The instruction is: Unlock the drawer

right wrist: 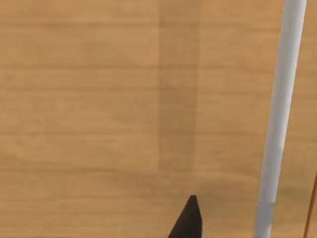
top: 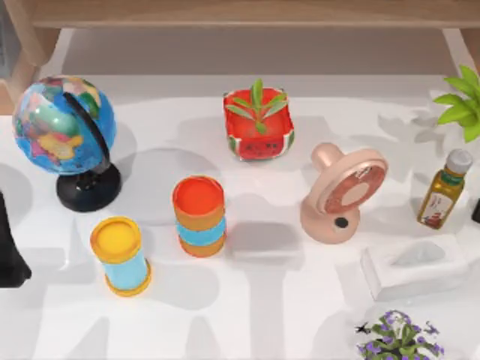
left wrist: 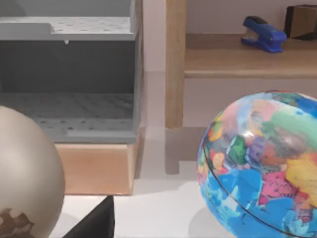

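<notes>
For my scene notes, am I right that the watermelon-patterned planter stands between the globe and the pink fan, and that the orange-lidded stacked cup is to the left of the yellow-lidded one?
Not quite. In the top view, the orange-lidded cup stands to the right of the yellow-lidded cup. The rest holds: the watermelon planter sits between the globe and the pink fan.

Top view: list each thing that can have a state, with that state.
Globe: upright on its black stand.
Oil bottle: upright, capped.
Pink fan: standing.
Orange-lidded canister: upright, closed.
Yellow-lidded canister: upright, closed.
Tissue box: flat, tissue sticking out.
</notes>
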